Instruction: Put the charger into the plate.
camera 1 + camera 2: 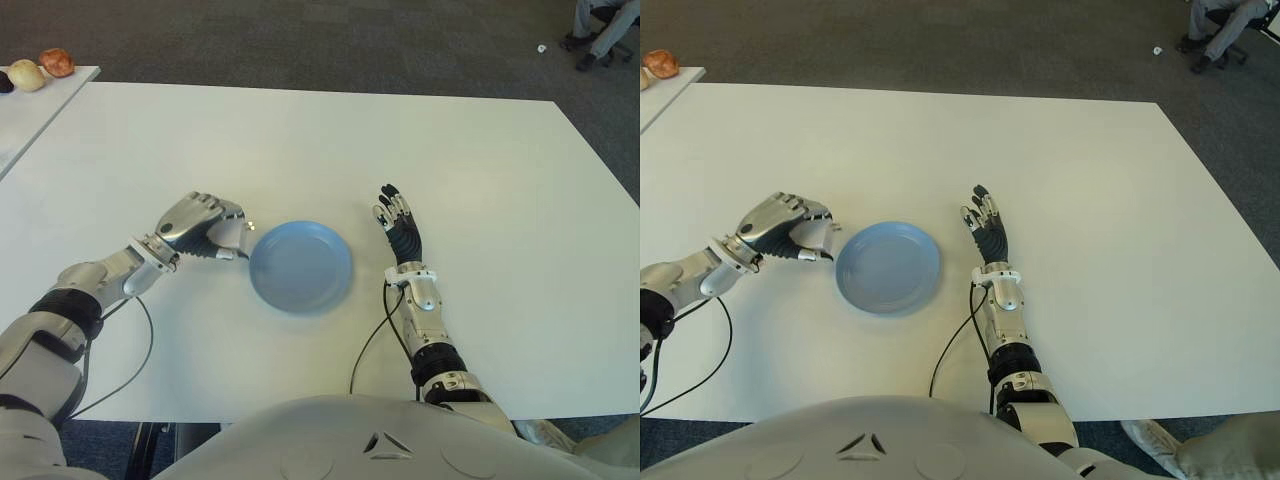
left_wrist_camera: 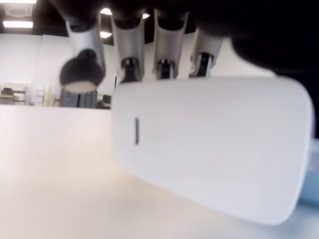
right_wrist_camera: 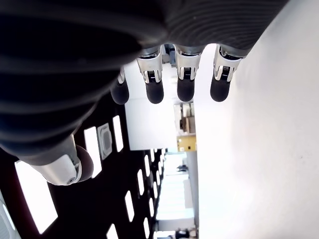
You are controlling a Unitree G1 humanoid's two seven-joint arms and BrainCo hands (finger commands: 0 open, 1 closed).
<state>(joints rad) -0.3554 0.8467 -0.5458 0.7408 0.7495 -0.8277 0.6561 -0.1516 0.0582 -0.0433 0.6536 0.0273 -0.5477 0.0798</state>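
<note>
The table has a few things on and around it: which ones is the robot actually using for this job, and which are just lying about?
Part of the job:
- charger, white, gripped in the left hand
- blue plate, nothing in it yet

Just lying about:
- round foods on the side table
- right hand, open beside the plate's right

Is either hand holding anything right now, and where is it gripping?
The left hand holds the white charger, fingers curled over one long edge, beside the plate. The right hand holds nothing.
</note>
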